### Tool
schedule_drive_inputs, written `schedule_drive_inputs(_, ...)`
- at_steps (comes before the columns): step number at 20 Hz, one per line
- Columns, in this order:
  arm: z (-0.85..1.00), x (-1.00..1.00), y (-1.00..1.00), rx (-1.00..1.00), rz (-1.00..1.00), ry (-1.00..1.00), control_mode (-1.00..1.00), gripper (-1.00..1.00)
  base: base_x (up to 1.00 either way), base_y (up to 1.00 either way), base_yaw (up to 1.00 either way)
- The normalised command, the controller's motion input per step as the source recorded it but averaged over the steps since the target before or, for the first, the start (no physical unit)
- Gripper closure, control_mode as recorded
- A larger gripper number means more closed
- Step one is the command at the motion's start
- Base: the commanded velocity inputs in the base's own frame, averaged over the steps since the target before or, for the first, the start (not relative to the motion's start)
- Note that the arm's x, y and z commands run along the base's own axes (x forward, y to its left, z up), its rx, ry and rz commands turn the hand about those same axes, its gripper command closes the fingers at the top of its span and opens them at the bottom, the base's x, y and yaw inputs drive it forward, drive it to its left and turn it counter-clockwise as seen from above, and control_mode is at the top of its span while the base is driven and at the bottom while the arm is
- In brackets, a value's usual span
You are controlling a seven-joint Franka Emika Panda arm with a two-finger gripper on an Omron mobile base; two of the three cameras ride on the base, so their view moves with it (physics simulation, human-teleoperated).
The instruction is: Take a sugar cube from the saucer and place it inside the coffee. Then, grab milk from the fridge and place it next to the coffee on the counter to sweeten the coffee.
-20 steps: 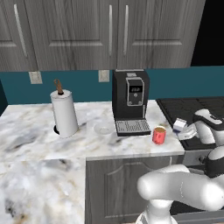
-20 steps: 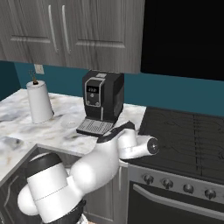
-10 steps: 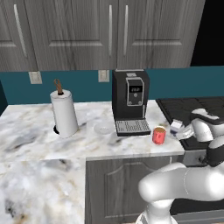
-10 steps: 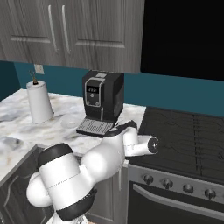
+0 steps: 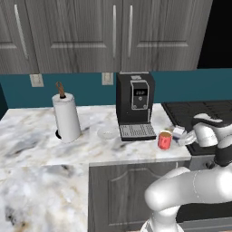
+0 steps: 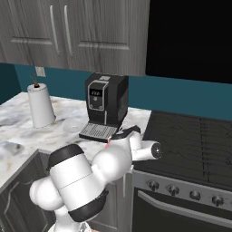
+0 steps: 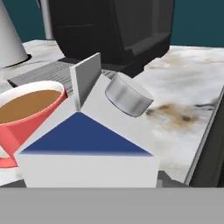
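Note:
The coffee (image 5: 164, 140), a red cup with a tan top, stands on the counter (image 5: 27, 136) in front of the black coffee machine (image 5: 134, 106). Just right of it, my gripper (image 5: 184, 136) is shut on the milk (image 5: 177, 132), a small white carton. In the hand view the milk (image 7: 87, 148) with its blue gable and grey cap sits close up and hides my fingertips, and the coffee (image 7: 26, 109) is right beside it at the left. The saucer (image 5: 108, 133) lies left of the machine's drip tray. The fridge is out of view.
A paper towel roll (image 5: 66, 117) stands at the left of the counter. A black stove (image 5: 199, 113) adjoins the counter on the right, under my forearm. Dark cabinets hang above, and the counter's front edge runs just before the cup.
My hand has carried the milk leftward over the stove's edge, closer to the red cup. The cup, saucer and machine have stayed put.

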Motion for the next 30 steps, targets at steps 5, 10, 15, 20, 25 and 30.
schedule_drive_inputs(5, -0.20, 0.05, 0.00, 0.00, 0.00, 0.00, -1.00, 1.00, 0.00, 0.00, 0.00)
schedule_drive_inputs(10, -0.22, 0.18, 0.01, 0.00, -0.05, 0.00, -1.00, 1.00, 0.00, 0.00, 0.00)
schedule_drive_inputs(15, -0.24, 0.06, 0.00, 0.00, -0.07, -0.02, -1.00, -1.00, 0.00, 0.00, 0.00)
schedule_drive_inputs(20, -0.10, 0.00, 0.00, 0.01, -0.02, -0.04, -1.00, -1.00, 0.00, 0.00, 0.00)
schedule_drive_inputs(25, 0.00, -0.05, 0.00, 0.01, 0.00, 0.00, -1.00, -1.00, 0.00, 0.00, 0.00)
schedule_drive_inputs(30, 0.01, -0.25, -0.04, 0.00, -0.01, -0.06, -1.00, -1.00, 0.00, 0.00, 0.00)
